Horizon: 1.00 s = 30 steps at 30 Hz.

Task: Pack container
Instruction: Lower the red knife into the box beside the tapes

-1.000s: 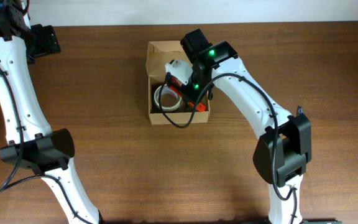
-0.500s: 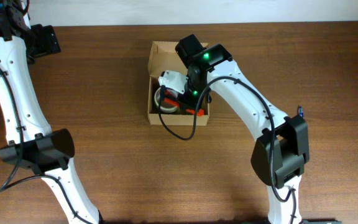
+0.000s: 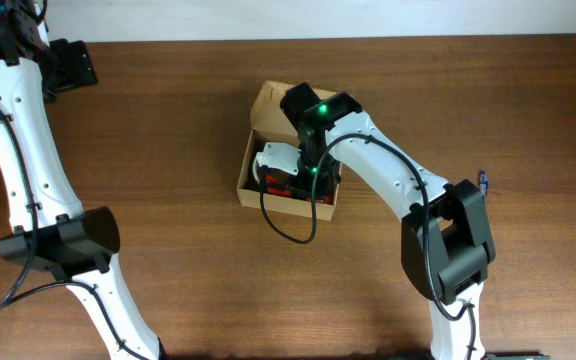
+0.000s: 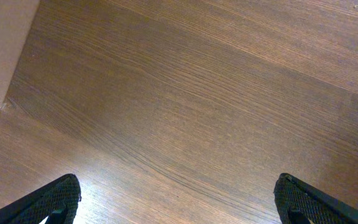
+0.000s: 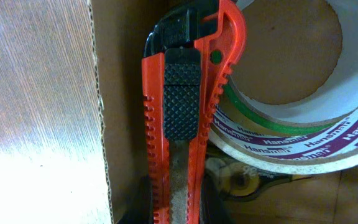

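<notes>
The container (image 3: 268, 103) sits near the middle of the desk (image 3: 148, 200), open, with its flap lid standing at the far side. Compared with a second ago it now lies a little turned and shifted to the side, so it seems that the reaching arm has pushed it. Inside it, in the right wrist view, a red cutter (image 5: 188, 106) lies along the cardboard wall (image 5: 100, 137). It touches a white tape roll (image 5: 291, 134) with purple letters, and a green-edged roll is stacked with that one. In the overhead view the tape roll was plain to see a second ago; now the arm covers almost all of it, because the right tool (image 5: 171, 208) has gone lower and deeper into the container. Its dark fingers stand narrow on both sides of the cutter handle, so I judge that it holds the cutter, although only their tips show at the bottom edge. This means the cutter is already inside and near the bottom, and what remains is probably to let it go, lift out and fold the lid. The turned box may make the lid harder to reach. The left tool (image 4: 179, 208) is well apart at the far left of the desk, spread wide with nothing between its fingers.
</notes>
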Motion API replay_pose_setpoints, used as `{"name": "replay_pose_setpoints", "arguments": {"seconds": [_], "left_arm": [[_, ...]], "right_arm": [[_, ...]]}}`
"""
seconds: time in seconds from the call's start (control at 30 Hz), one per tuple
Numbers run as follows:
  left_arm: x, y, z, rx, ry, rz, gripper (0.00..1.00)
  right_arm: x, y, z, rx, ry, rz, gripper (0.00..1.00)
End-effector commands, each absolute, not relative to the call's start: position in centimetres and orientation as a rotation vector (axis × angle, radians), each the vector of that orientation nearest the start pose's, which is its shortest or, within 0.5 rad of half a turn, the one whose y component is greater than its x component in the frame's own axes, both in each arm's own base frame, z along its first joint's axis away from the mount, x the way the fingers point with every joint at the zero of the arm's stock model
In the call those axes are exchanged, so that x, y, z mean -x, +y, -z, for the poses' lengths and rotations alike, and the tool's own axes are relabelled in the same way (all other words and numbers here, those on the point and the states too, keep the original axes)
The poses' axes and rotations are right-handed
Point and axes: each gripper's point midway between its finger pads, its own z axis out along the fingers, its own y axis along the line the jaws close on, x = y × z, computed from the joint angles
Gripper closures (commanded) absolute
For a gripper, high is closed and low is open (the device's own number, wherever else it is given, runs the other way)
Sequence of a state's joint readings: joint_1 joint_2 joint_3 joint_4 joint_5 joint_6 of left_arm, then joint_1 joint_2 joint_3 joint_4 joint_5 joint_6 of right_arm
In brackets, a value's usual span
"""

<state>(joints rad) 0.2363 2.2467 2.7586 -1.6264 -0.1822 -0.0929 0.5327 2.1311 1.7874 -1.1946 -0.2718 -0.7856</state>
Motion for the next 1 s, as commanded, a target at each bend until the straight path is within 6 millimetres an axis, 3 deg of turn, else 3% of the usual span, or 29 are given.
{"name": "replay_pose_setpoints", "arguments": {"seconds": [0.0,0.4,0.53,0.97], "left_arm": [[-45.3,14.0,-28.1,0.474,2.629,-0.281,0.0],[-45.3,14.0,-28.1,0.474,2.629,-0.281,0.0],[-45.3,14.0,-28.1,0.474,2.629,-0.281,0.0],[-45.3,14.0,-28.1,0.474,2.629,-0.281,0.0]], "right_arm": [[-33.1,25.7,-6.8,1.902,2.392,-0.429,0.96],[-33.7,26.0,-6.8,1.89,2.369,-0.418,0.96],[-33.1,27.0,-7.2,1.893,2.328,-0.524,0.96],[-31.9,27.1,-7.5,1.927,2.318,-0.603,0.96]]}}
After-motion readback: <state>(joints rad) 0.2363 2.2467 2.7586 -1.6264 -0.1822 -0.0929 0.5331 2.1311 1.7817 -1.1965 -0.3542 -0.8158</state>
